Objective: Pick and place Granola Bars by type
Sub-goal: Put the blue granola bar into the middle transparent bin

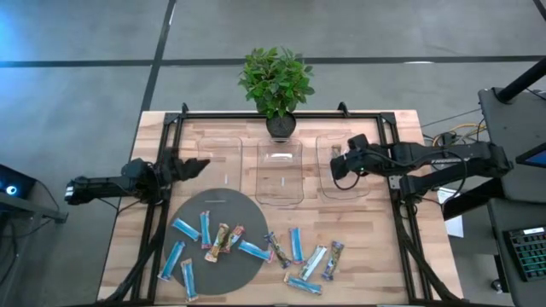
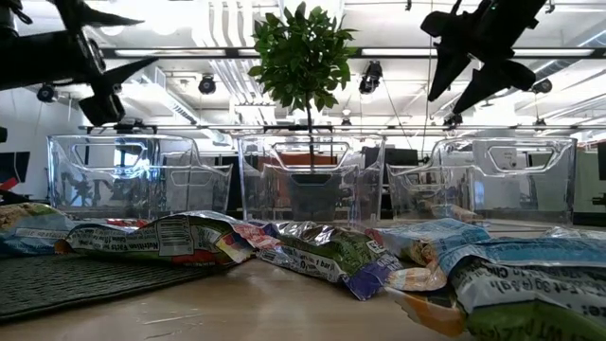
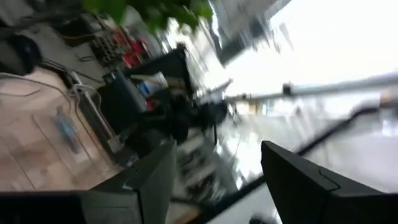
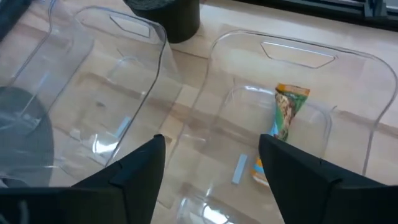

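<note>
We see a grey concrete floor [image 1: 77,94] crossed by dark seam lines. Wood counter [image 1: 409,256] sits in a black frame [image 1: 164,136]. Potted plant [image 1: 275,81] at its far edge. White open ceiling with track spotlights [image 2: 371,76] overhead. Keyboard [image 1: 529,253] on the side desk, cables [image 1: 456,132] nearby.

the table [image 1: 388,256] is pale, matt wood planks. the trays [image 4: 323,68] are clear glossy plastic. the granola bars [image 2: 180,237] have shiny, crinkled foil wrappers.
</note>
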You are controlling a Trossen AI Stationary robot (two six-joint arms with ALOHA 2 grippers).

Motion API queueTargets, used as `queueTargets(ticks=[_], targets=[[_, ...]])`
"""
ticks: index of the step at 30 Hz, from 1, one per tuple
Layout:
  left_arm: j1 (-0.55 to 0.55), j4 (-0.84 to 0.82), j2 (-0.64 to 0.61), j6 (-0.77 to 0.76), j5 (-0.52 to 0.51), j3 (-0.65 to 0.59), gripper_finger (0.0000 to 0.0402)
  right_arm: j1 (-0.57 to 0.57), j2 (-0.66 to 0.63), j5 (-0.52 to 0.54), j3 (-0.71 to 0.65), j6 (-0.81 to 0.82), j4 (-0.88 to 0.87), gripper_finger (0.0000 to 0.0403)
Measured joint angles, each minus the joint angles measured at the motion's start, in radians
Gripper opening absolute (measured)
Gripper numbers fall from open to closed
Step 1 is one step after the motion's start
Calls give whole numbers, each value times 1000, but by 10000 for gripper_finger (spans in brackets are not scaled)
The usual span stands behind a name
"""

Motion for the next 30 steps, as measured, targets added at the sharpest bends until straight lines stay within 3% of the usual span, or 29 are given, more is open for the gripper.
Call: queueTargets(ticks=[6,10,15,21,30], targets=[[0,12,2,-119,-139,0,216,1,7,-12,0,-70,34,245],[-2,99,8,-151,-94,0,216,2,7,-49,0,-130,44,247],[-4,165,25,-152,-35,12,216,10,7,-203,0,-206,38,243],[-5,163,59,-100,51,59,216,86,7,-396,7,-65,5,239],[-5,147,165,-41,174,151,216,347,6,-451,51,321,-146,239]])
